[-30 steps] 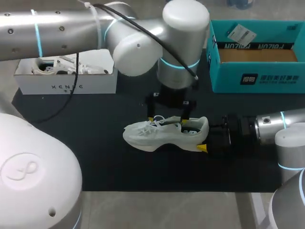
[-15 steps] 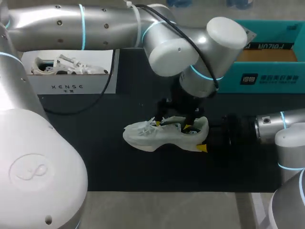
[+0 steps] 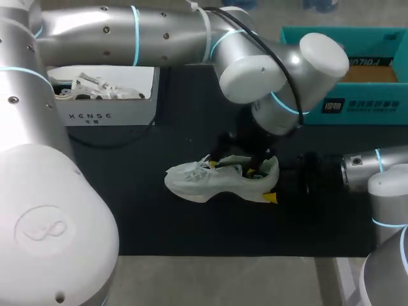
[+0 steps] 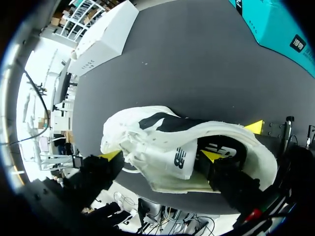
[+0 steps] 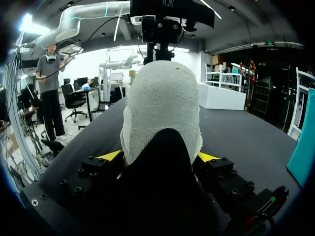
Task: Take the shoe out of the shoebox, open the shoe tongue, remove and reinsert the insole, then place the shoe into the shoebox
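Lengthwise across the black table mat [image 3: 159, 217], the white mesh sneaker [image 3: 204, 182] lies mid-table, toe left and heel right, well apart from the teal cardboard shoebox [image 3: 357, 105] at far right. The right gripper [image 5: 159, 157] clamps the heel. The left gripper [image 4: 161, 155] stands wide astride the tongue [image 4: 172, 147], its fingers hiding only part of the collar's far edge from above.

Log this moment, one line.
white mesh sneaker: on black table mat, outside teal cardboard shoebox | right tool: shut on heel | left tool: at sneaker opening
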Robot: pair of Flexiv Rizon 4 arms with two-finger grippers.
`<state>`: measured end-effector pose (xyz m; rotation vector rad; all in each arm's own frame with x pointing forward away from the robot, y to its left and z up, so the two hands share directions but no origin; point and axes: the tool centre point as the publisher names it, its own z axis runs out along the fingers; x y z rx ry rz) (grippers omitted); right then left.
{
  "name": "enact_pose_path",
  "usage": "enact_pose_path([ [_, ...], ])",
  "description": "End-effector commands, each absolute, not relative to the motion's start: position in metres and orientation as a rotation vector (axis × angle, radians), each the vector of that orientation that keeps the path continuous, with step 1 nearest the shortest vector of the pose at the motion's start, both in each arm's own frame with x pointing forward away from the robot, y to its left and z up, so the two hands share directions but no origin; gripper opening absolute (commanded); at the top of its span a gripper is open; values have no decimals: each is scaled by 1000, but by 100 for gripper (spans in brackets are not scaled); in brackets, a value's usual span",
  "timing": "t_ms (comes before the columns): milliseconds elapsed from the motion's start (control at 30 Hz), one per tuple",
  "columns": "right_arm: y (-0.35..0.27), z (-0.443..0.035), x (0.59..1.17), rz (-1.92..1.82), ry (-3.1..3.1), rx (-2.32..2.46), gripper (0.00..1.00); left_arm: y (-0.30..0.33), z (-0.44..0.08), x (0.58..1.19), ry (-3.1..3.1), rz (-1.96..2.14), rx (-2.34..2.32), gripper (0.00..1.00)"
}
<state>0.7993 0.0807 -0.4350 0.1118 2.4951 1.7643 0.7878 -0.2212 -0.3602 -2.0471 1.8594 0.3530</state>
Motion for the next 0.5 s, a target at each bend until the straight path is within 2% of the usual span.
enact_pose_path([
  [33,83,-439,798,1761,2496,113,0,-230,-373,784,1796,374,-2041,100],
  [233,83,-439,798,1761,2496,113,0,-230,-379,786,1803,382,-2024,100],
  [267,83,-439,798,1761,2496,113,0,-229,-379,786,1803,380,-2025,31],
  [300,83,-439,798,1761,2496,113,0,-228,-378,786,1802,377,-2026,0],
  [500,83,-439,798,1761,2496,113,0,-217,-368,783,1807,363,-2014,0],
])
